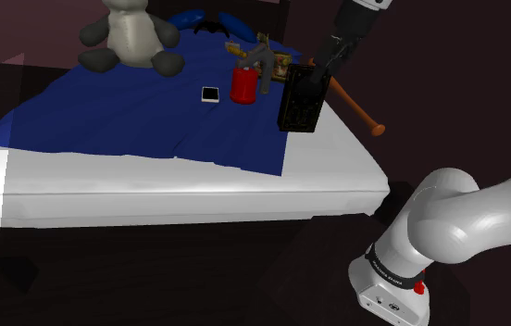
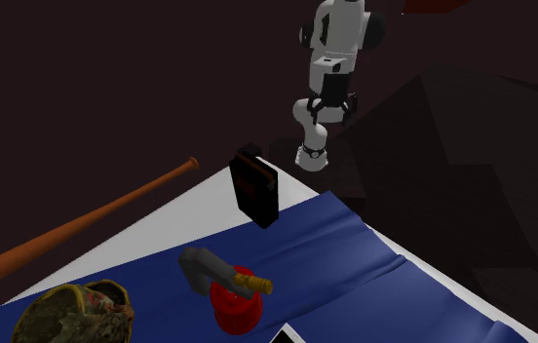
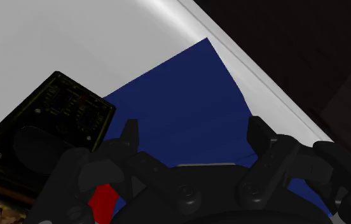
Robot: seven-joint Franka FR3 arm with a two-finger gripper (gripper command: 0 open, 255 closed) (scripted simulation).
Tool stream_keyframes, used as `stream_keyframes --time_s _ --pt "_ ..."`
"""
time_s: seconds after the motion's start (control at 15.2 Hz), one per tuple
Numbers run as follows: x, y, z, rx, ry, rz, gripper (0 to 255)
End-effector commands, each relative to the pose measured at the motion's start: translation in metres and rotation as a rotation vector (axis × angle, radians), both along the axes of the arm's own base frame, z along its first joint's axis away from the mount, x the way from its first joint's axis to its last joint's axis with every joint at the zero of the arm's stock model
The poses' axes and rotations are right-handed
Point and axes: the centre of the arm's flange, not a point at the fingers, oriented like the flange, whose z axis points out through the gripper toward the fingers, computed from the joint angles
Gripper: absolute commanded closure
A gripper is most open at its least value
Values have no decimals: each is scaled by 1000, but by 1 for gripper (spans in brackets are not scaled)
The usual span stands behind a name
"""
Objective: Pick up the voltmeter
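While the voltmeter (image 1: 301, 100) stands tilted centre-right in the shoulder view, the gripper (image 3: 193, 130) hovers close, fingers apart and holding nothing. The voltmeter lies outside them, so a grasp likely needs re-centring first.

Open above the near blanket (image 1: 124, 125) and bare mattress (image 1: 152, 190). Crowded farther back with bear (image 1: 131, 35), card (image 1: 210, 94), can (image 1: 243, 85), tool (image 1: 265, 67) and meter (image 1: 300, 97). Hemmed by a bat (image 1: 365, 119) at the shoulder view's right.

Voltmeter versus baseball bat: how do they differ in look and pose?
The voltmeter is black, the baseball bat orange-brown. The voltmeter is a flat box, upright; the baseball bat is long, slim, lying flat. Both are near the edge of the blue blanket.
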Motion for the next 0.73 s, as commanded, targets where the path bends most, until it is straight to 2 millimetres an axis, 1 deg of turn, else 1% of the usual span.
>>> stream_keyframes --time_s 0.0,0.33,0.66 --pt "0 0 0 0 0 0 0" --pt "19 -73 0 35 47 97 0" --pt "44 -144 -3 69 95 195 0"
